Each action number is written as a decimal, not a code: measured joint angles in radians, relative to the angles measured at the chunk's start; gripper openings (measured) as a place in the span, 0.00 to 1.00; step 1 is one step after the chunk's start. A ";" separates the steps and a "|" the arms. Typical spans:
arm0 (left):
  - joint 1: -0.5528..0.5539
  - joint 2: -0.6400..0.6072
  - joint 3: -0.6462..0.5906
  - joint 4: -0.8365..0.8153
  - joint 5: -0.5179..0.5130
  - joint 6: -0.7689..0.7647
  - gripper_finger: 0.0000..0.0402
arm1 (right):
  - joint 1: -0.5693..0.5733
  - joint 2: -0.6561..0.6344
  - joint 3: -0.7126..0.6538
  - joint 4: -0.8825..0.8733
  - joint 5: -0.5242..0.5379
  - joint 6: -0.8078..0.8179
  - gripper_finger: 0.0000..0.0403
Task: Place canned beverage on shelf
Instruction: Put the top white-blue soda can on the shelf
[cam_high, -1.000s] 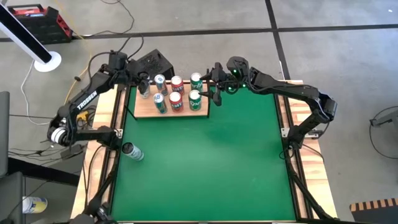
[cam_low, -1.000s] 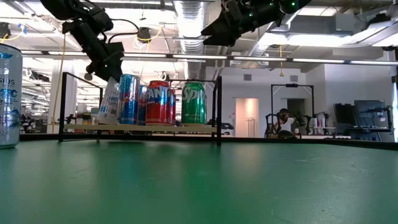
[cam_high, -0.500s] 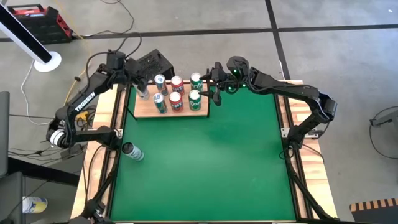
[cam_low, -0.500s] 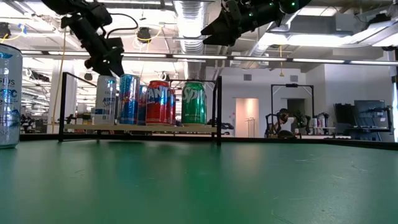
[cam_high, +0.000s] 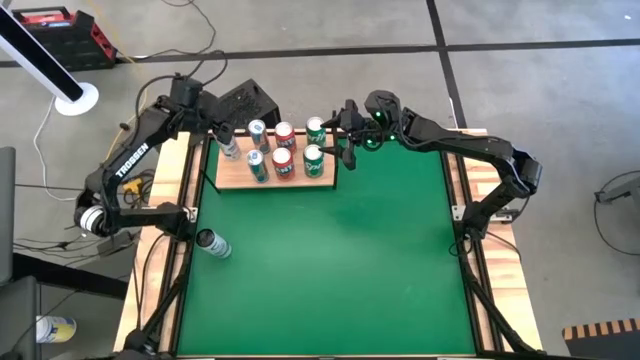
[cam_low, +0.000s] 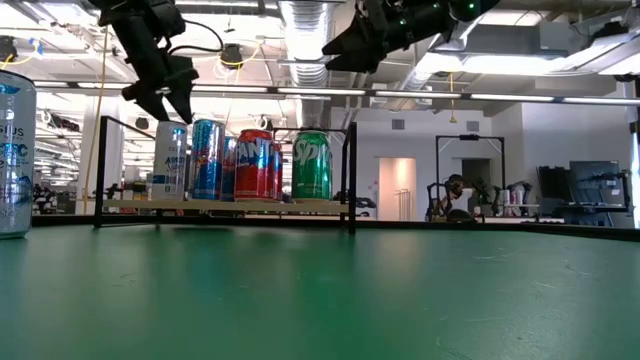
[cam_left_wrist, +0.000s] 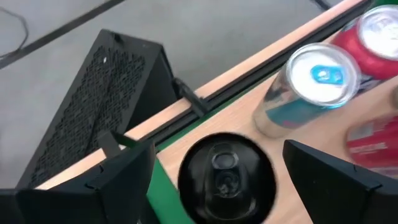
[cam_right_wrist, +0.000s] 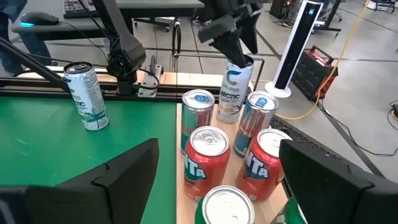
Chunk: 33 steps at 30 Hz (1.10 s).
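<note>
The light-wood shelf (cam_high: 300, 180) with black uprights stands at the table's far left and holds several cans. A white can with a black top (cam_low: 170, 160) stands upright on its base at the shelf's far left corner (cam_high: 232, 149). My left gripper (cam_low: 158, 92) is open and hangs just above this can; in the left wrist view (cam_left_wrist: 219, 149) the can top (cam_left_wrist: 227, 177) lies between and below the two fingers, untouched. My right gripper (cam_high: 345, 140) is open and empty, raised beside the shelf's right end.
A pale can (cam_high: 213, 243) stands alone on the green table near its left edge, also in the low view (cam_low: 15, 150). Red, blue and green cans (cam_right_wrist: 208, 162) crowd the shelf. A black box (cam_high: 245, 100) sits behind the shelf.
My left gripper has let go of the white can and risen, drifting toward the table's far left. The can, tilted under the gripper a second ago, now stands upright on the shelf.
</note>
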 joint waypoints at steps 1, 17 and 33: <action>-0.004 0.006 -0.001 0.000 -0.008 0.000 0.84 | 0.002 0.000 0.000 0.000 0.000 0.000 0.88; -0.038 0.014 -0.001 -0.031 -0.070 -0.028 0.84 | 0.017 0.000 0.000 -0.017 0.001 0.018 0.88; -0.038 0.014 -0.001 -0.041 -0.046 -0.030 0.63 | 0.016 0.000 0.000 -0.025 0.002 0.016 0.89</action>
